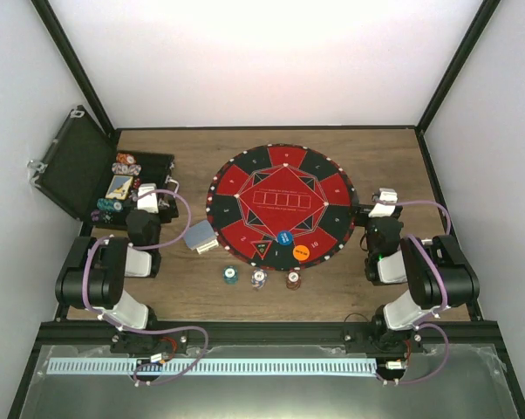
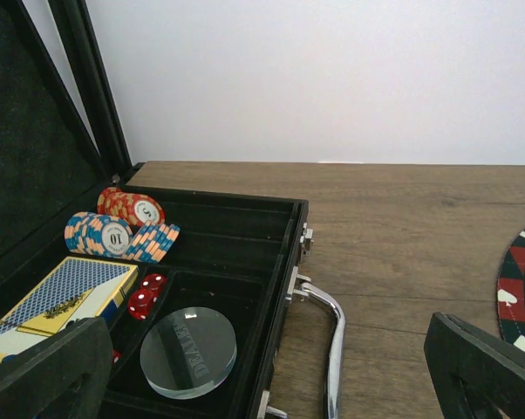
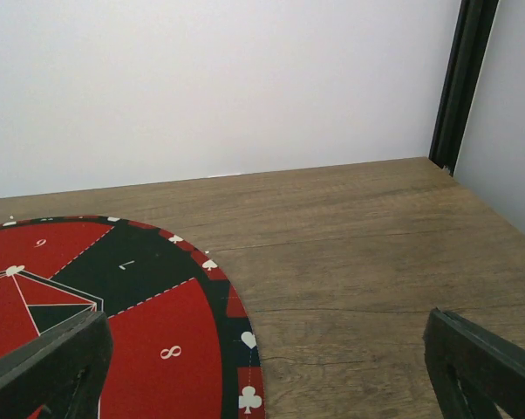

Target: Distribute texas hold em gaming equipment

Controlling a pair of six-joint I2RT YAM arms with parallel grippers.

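A small stack of grey-blue-backed cards (image 1: pixel 200 237) lies on the table left of the mat. Three short stacks of poker chips (image 1: pixel 259 279) stand in a row at the mat's near edge. More striped chips (image 2: pixel 116 236) lie in the open case, also seen from above (image 1: pixel 126 162). My left gripper (image 1: pixel 151 195) is open and empty over the case's near right corner; its fingers (image 2: pixel 53 375) frame the case handle (image 2: pixel 330 336). My right gripper (image 1: pixel 383 201) is open and empty beside the mat's right edge, its fingers (image 3: pixel 485 367) wide apart.
The round red-and-black mat (image 1: pixel 280 188) carries a blue disc (image 1: pixel 284 237) and an orange disc (image 1: pixel 301 253). The black case (image 1: pixel 71 166) stands open at the left, holding a blue card box (image 2: pixel 62 292), red dice (image 2: pixel 146 295) and a clear dealer button (image 2: pixel 188 351).
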